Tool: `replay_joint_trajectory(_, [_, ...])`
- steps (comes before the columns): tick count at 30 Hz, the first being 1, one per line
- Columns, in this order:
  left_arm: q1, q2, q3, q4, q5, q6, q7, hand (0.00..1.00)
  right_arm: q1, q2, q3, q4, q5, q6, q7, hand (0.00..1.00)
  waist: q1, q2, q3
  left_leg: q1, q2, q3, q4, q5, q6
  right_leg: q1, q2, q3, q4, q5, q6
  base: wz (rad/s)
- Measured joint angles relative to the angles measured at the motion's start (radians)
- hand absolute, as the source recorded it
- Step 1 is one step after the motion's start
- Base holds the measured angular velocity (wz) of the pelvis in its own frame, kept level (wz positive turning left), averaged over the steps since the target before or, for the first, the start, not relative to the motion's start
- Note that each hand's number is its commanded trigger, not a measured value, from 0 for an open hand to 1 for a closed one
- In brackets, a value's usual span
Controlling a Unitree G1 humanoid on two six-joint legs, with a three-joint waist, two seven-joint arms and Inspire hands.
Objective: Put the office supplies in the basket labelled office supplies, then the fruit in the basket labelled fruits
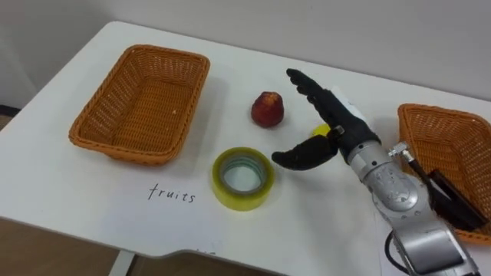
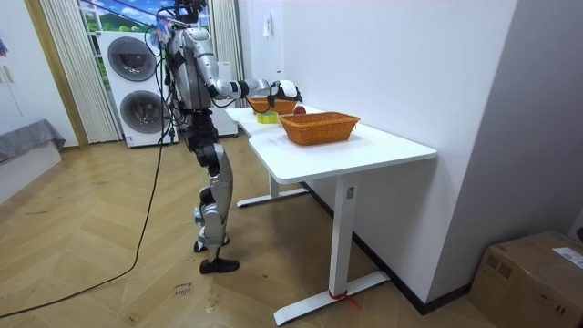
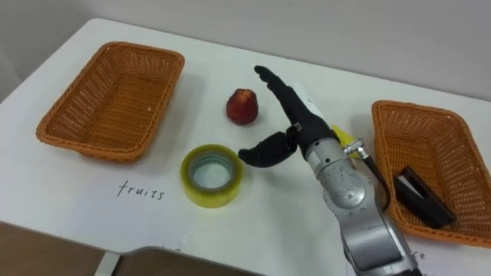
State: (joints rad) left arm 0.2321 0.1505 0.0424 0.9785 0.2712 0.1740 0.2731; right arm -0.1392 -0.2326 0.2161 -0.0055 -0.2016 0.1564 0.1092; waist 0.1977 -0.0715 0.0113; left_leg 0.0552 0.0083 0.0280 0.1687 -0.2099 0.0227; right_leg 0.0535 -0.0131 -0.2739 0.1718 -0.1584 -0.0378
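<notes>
On the white table (image 1: pixel 69 192) the right hand (image 1: pixel 341 126) spreads open fingers (image 1: pixel 307 84) beside the apple (image 1: pixel 267 109); the room view adds washers (image 2: pixel 135 56)

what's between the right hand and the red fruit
Nothing: only a bare stretch of white table separates the open right hand from the red fruit, as both eye views show.

White table (image 1: pixel 61 192) carrying left basket (image 1: pixel 123 88), right basket (image 1: pixel 437 113), and, between them, red fruit (image 1: pixel 267 109) and tape roll (image 1: pixel 230 198).
</notes>
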Motion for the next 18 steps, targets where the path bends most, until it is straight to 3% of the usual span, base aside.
replay_joint_trajectory(4, [0.0,-0.002,-0.015,-0.001,0.002,0.001,-0.001,0.0,0.0,0.013,0.007,0.013,0.001,0.0,0.0,0.0,0.0,0.01,-0.0046,0.0,-0.001,0.0,-0.001,0.0,0.0,0.0,0.0,0.0,0.0,0.0,0.0,0.0])
replay_joint_trajectory(18, [0.004,-0.004,-0.026,-0.024,0.016,0.009,-0.001,0.0,-0.005,0.043,0.021,0.049,0.027,0.0,-0.004,0.0,0.007,0.009,-0.0053,0.0,-0.005,0.002,0.0,0.002,0.0,0.001,0.0,-0.001,0.0,0.0,0.001,0.0])
